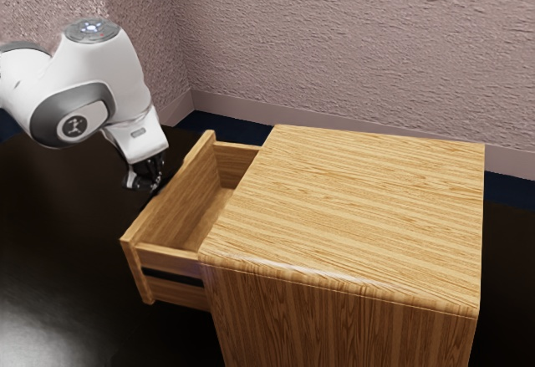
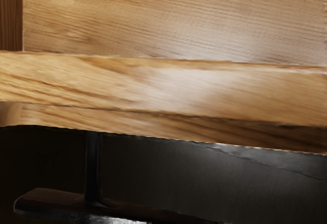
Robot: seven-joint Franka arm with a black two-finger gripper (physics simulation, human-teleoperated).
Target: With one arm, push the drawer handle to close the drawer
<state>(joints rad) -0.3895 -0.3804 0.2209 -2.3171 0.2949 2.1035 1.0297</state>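
Beside the outer side of the drawer front, my gripper (image 1: pixel 145 176) points downward, close to the front's upper edge. The wooden drawer (image 1: pixel 167 252) stands pulled out from the cabinet (image 1: pixel 359 208) toward the exterior view's left. In the wrist view, the top edge of the drawer front (image 2: pixel 168 83) runs across, and the black handle (image 2: pixel 71 200) lies beyond it, a bar joined to the front by a post. Whether my gripper touches the handle or the front cannot be told.
A dark table or floor surface (image 1: pixel 58 225) spreads around the cabinet. A textured wall (image 1: pixel 351 49) with a pale baseboard (image 1: pixel 234 107) rises behind. The drawer's side wall and the cabinet's near top edge lie close to the arm's side of the cabinet.
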